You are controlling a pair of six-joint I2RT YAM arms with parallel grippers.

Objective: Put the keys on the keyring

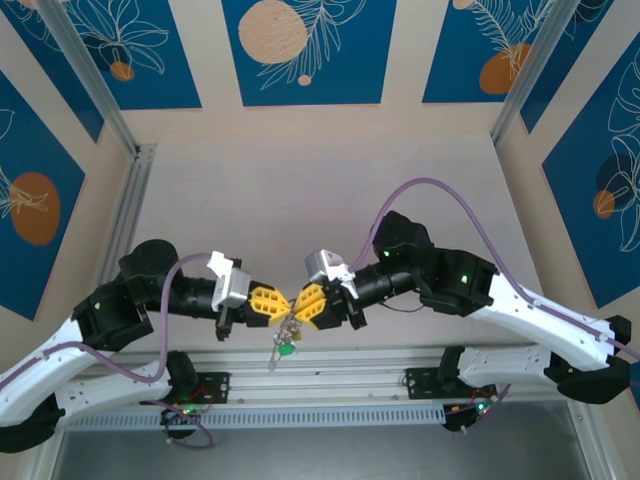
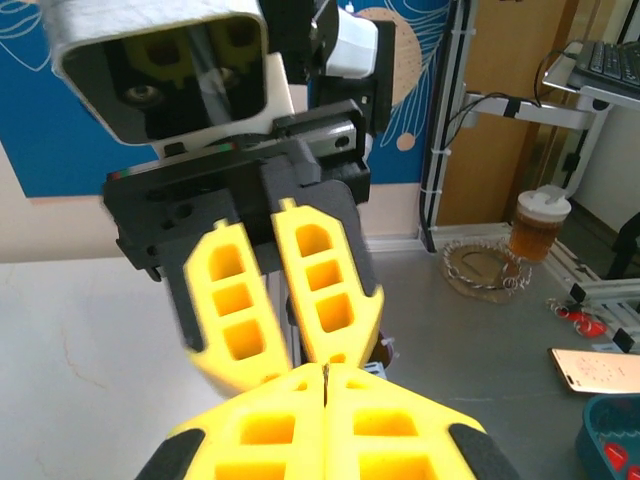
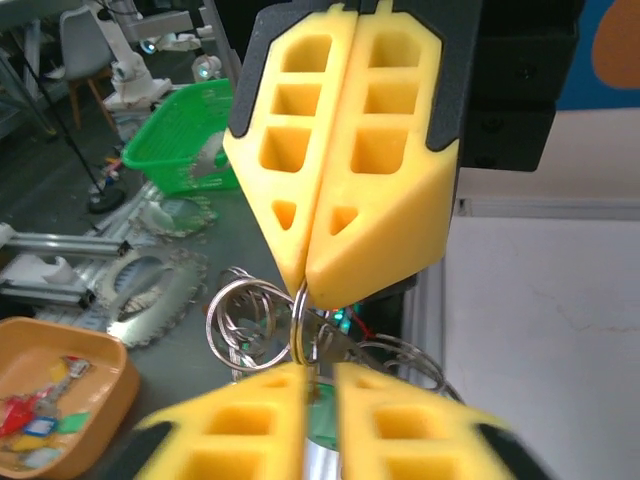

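My two grippers meet tip to tip above the table's near edge. The left gripper (image 1: 281,306) (image 2: 327,374) (image 3: 306,288) is shut on a silver split ring (image 3: 303,318), pinching its top edge. From that ring hangs a bunch of further silver rings (image 3: 240,315), thin pale wire loops of the keyring (image 3: 425,362), the keys (image 1: 283,335) and a green tag (image 1: 286,349) (image 3: 338,425). The right gripper (image 1: 296,310) (image 3: 318,372) (image 2: 290,362) faces it with its yellow fingers slightly parted. The ring's lower edge sits in the gap, against one finger.
An aluminium rail (image 1: 330,385) runs along the near edge under the hanging bunch. Beyond the table are a green basket (image 3: 185,130), an orange tray (image 3: 50,390) of small items, a drink cup (image 2: 540,225) and a phone (image 2: 600,370).
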